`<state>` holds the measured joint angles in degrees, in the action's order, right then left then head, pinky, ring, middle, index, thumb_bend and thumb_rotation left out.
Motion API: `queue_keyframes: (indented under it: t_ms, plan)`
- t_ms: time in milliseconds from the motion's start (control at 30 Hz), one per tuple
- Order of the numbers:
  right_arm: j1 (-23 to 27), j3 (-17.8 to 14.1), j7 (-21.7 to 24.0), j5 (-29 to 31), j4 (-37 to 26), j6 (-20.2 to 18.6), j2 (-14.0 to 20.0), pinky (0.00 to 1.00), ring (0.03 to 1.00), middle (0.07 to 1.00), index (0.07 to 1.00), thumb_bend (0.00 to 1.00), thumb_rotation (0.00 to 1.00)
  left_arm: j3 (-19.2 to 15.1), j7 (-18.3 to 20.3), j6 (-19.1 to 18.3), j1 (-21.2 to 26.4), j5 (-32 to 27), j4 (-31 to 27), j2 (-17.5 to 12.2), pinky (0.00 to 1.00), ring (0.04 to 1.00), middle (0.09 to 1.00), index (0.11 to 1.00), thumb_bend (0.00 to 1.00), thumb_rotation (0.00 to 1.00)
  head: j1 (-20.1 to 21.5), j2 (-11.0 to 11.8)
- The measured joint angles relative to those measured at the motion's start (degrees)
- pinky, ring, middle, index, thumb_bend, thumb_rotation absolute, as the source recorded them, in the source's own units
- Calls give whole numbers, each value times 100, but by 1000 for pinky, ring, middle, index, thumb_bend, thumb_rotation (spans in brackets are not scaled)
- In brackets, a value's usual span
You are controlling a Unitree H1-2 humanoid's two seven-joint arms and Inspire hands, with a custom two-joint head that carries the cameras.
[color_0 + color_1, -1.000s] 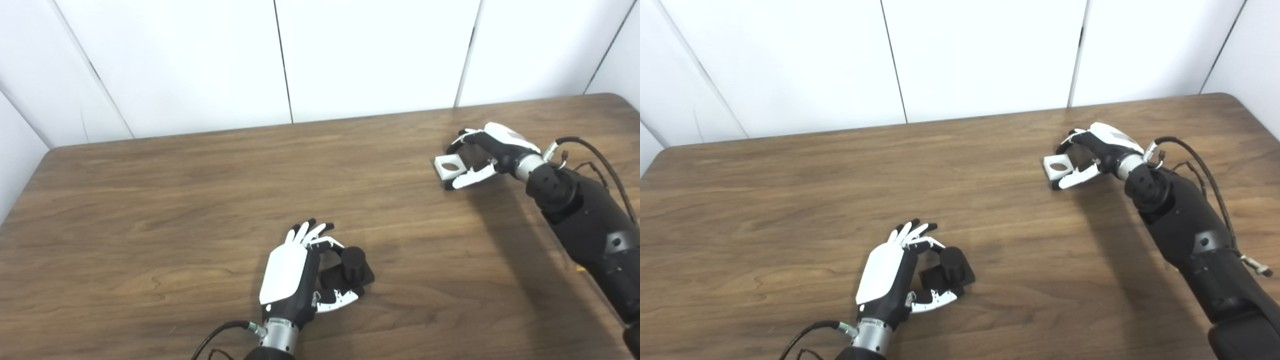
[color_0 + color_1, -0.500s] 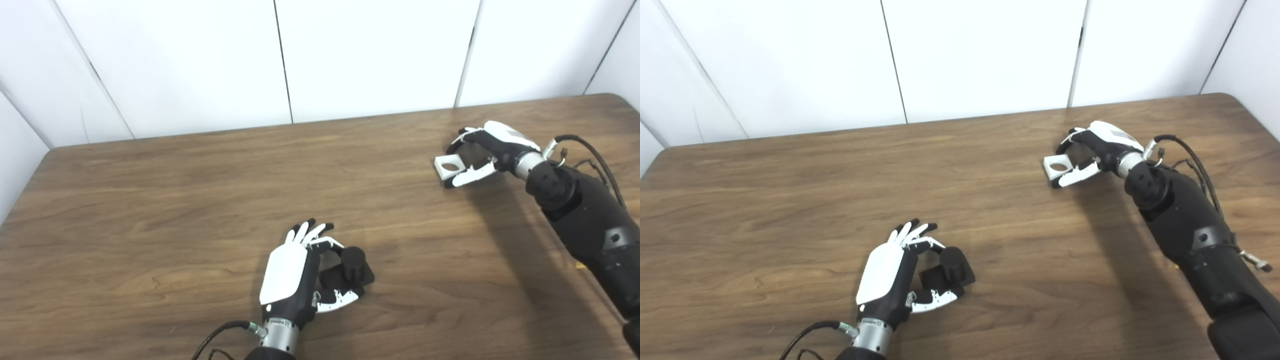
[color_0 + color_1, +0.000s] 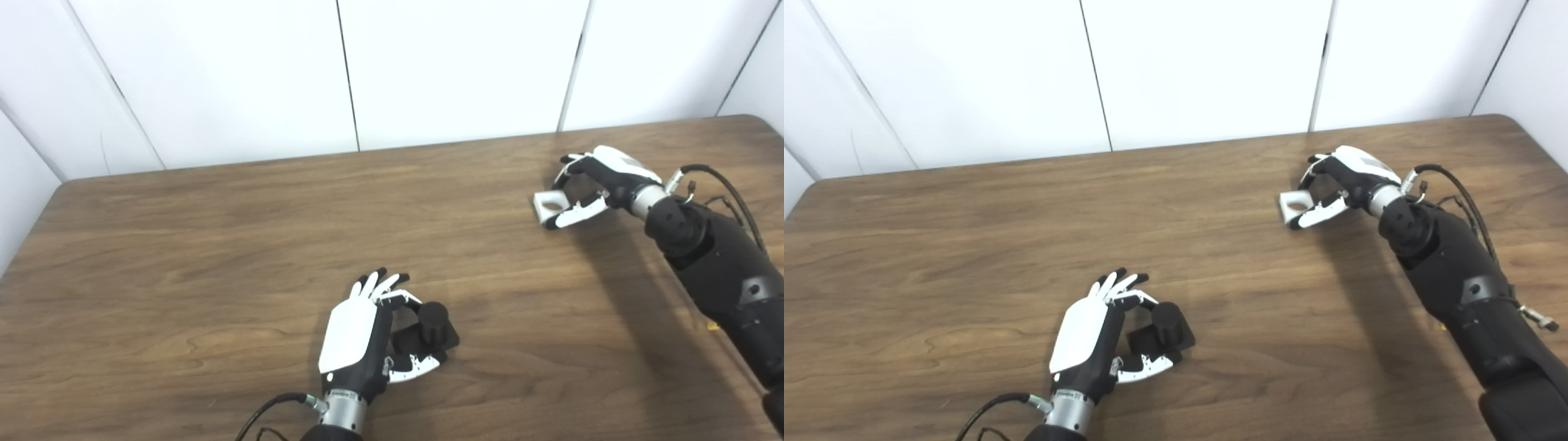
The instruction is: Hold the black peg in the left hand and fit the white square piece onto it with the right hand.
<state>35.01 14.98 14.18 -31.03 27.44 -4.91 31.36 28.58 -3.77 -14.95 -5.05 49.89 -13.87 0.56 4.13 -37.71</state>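
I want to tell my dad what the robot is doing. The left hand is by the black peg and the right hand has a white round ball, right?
Almost. The left hand is at the black peg, but the right hand has a white square piece with a round hole, not a ball. The left eye view shows its flat sides.

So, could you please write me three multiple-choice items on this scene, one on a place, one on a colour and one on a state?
1. Where is the white square piece?
A. at the table's far right, by the right hand
B. at the near left corner
C. on the peg

2. What colour is the peg by the left hand?
A. white
B. black
C. red

3. What state is the white piece's round hole in?
A. filled by the peg
B. covered with tape
C. empty

Key: 1 A, since the piece sits between the right hand's fingers and thumb; 2 B, as peg and base are black; 3 C, because the peg stands apart, near the table's front.
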Motion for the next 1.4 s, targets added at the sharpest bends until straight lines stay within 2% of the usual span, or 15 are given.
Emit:
queue_keyframes:
  t_ms: [833,1100,1400]
  plan:
    - [-60,-2,-10,43,-134,55,41,1000,1000,935,493,512,151,0,-15,2,2,4,3,12,1000,975,880,491,516,73,0,0]
    - [-263,-14,141,42,-559,-14,179,1000,1000,938,494,513,153,-3,-11,0,2,3,3,16,1000,975,880,491,517,73,-9,-9]
    - [-632,-103,366,36,-1317,-331,222,1000,1000,936,493,518,158,-12,-21,5,2,2,22,20,1000,973,879,491,517,72,-9,-9]
